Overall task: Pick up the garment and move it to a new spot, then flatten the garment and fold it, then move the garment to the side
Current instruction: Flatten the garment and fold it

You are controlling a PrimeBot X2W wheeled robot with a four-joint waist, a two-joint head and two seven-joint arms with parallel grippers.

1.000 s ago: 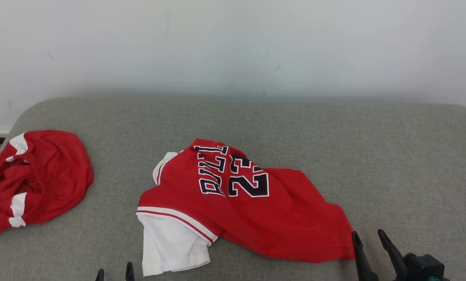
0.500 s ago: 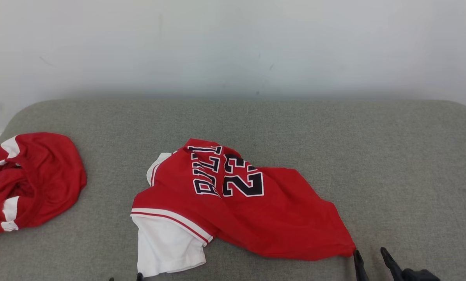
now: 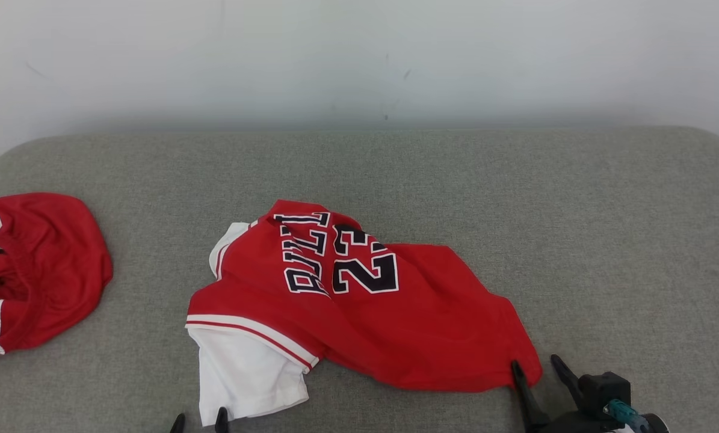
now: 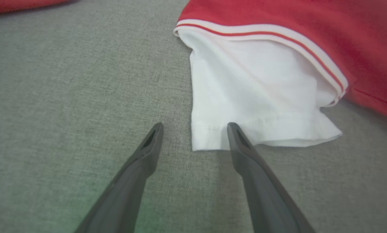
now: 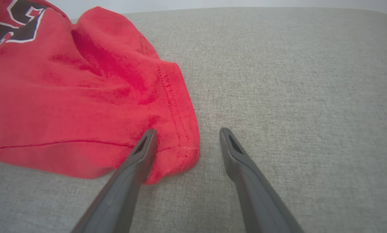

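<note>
On the grey cushion (image 3: pixel 606 228), the jersey (image 3: pixel 359 313) lies crumpled near the middle. It is red with dark lettering and the number 23. Its white sleeve (image 3: pixel 245 373) points toward the near edge, and its red hem corner (image 3: pixel 524 370) lies at the near right. The left fingers (image 4: pixel 148 152) stand wide apart and hold nothing. In the left wrist view one tip lies over the near corner of the sleeve and the other over bare cushion just beside it. The right fingers (image 5: pixel 235 155) also stand wide apart and hold nothing. In the right wrist view one tip overlaps the hem corner and the other is over bare cushion. Whether any tip touches cloth cannot be told. A second red garment (image 3: pixel 40 270) with white trim lies bunched at the left edge of the cushion, well apart from the jersey. A pale wall (image 3: pixel 359 54) rises behind the cushion.
</note>
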